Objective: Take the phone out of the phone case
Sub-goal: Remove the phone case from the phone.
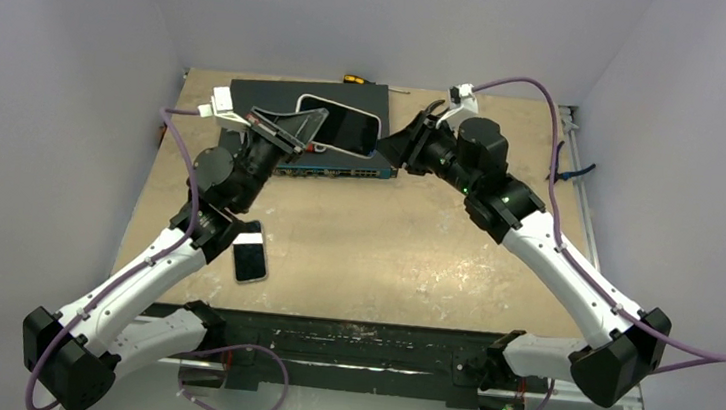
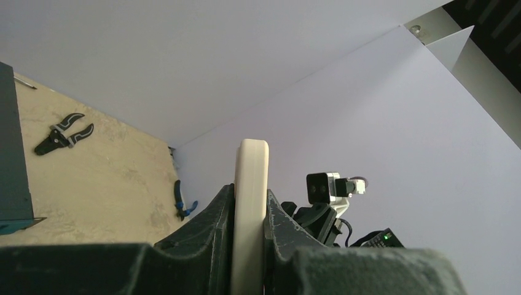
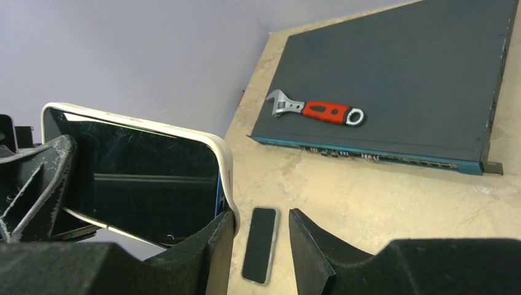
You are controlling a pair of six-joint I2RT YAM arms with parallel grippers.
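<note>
The phone (image 3: 147,178), black screen showing, sits in a white phone case (image 3: 212,142) and is held in the air above the dark box. My left gripper (image 1: 291,130) is shut on the case's left end; in the left wrist view the case edge (image 2: 250,178) stands pinched between its jaws. My right gripper (image 3: 262,215) is open at the case's right end. Its left finger (image 3: 215,246) presses against the case corner, where the rim bends outward and a blue phone edge (image 3: 219,196) shows. Nothing sits between the right jaws.
A second phone (image 1: 251,252) lies flat on the tabletop by the left arm. A dark flat box (image 1: 264,95) at the back carries a red-handled wrench (image 3: 319,110). A screwdriver (image 1: 354,80) lies behind it. Pliers (image 2: 61,132) and a blue-handled tool (image 1: 568,170) lie at the right.
</note>
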